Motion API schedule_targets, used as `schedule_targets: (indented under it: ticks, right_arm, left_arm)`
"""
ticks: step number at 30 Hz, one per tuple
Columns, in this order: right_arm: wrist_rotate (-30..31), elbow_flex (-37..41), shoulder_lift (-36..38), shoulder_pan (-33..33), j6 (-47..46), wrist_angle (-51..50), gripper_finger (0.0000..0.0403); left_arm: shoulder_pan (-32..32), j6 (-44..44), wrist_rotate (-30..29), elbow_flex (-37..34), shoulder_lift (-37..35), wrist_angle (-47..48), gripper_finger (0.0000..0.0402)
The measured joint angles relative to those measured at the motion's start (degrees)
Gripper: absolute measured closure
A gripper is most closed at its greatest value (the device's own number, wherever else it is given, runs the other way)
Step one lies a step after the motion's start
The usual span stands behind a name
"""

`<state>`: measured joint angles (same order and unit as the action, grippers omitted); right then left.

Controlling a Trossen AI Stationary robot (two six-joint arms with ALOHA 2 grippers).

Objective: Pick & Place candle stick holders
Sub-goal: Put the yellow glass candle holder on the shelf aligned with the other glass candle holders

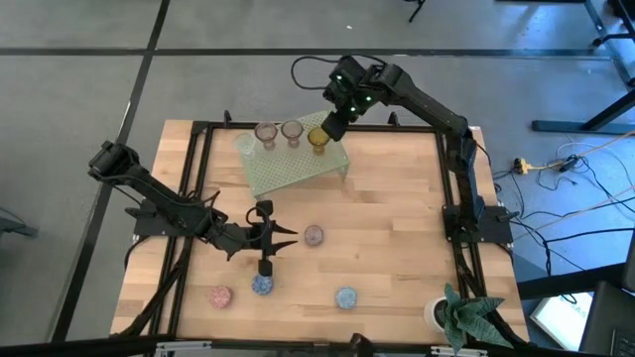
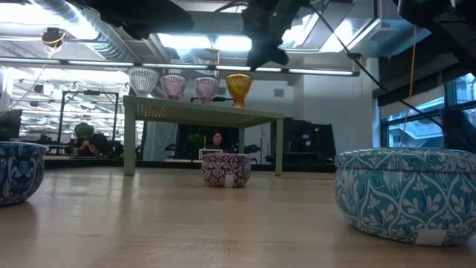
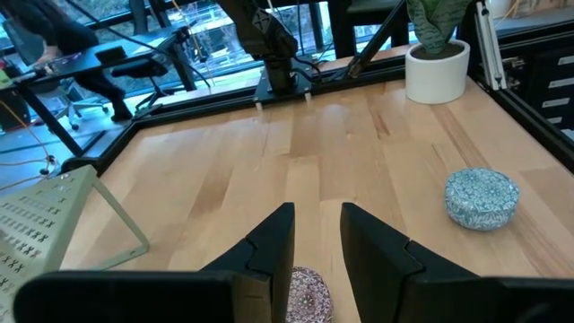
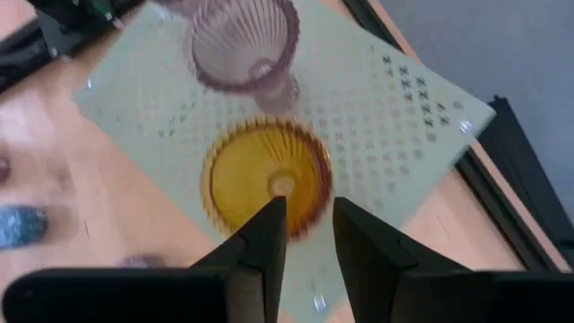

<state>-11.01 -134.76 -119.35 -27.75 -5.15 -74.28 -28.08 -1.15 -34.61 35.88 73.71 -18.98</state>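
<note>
A pale green rack (image 1: 295, 164) stands at the table's far side. On its top stand several candle stick holders: a clear one (image 2: 143, 80), a pink one (image 1: 266, 133), a mauve one (image 1: 292, 131) and an amber one (image 4: 267, 175). My right gripper (image 4: 309, 220) hovers just above the amber holder, its fingers a little apart with nothing between them. My left gripper (image 3: 314, 220) waits open at the table's middle left, above a mauve patterned holder (image 1: 314, 235) resting on the table. Two blue holders (image 1: 262, 285) (image 1: 345, 297) and a pink one (image 1: 220, 296) rest near the front edge.
A white pot with a green plant (image 1: 454, 313) stands at the near right corner. A black frame (image 1: 198, 159) runs round the table's edges. Bare wood (image 1: 397, 218) lies between the rack and the right arm's base.
</note>
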Motion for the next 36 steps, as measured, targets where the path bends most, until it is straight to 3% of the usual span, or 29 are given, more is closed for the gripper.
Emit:
schedule_targets:
  ticks: [10, 13, 16, 21, 27, 32, 36]
  right_arm:
    - [4.30, -0.16, 6.08, 3.24, 6.45, -6.13, 0.0309]
    - [8.18, 0.29, 7.21, 6.36, 8.31, -9.43, 0.0334]
    - [9.06, 2.54, 7.45, 9.95, 9.58, -9.36, 0.0386]
    - [9.16, 9.33, 8.45, 14.13, 8.13, -9.54, 0.0394]
    - [9.92, 28.77, 19.05, 15.72, 8.55, 0.46, 0.0394]
    - [8.62, 52.41, 33.94, 14.72, 10.15, 26.30, 0.0399]
    - [2.99, 67.98, 38.94, 13.90, 9.88, 47.21, 0.0400]
  left_arm:
    - [0.00, 0.41, 0.09, 0.00, 0.00, -0.02, 0.0313]
    - [-0.02, 0.57, 0.19, 0.00, 0.00, -0.02, 0.0313]
    - [-0.02, 0.52, 1.04, 0.00, 0.00, -0.03, 0.0313]
    - [-0.52, 0.57, 1.18, 0.00, 0.00, -0.01, 0.0313]
    - [-2.45, 0.54, 0.66, 0.00, 0.00, 0.12, 0.0313]
    - [-3.75, 0.50, -4.20, 0.00, 0.00, 0.09, 0.0313]
    - [-3.78, 0.37, -8.40, 0.00, 0.00, -0.09, 0.0313]
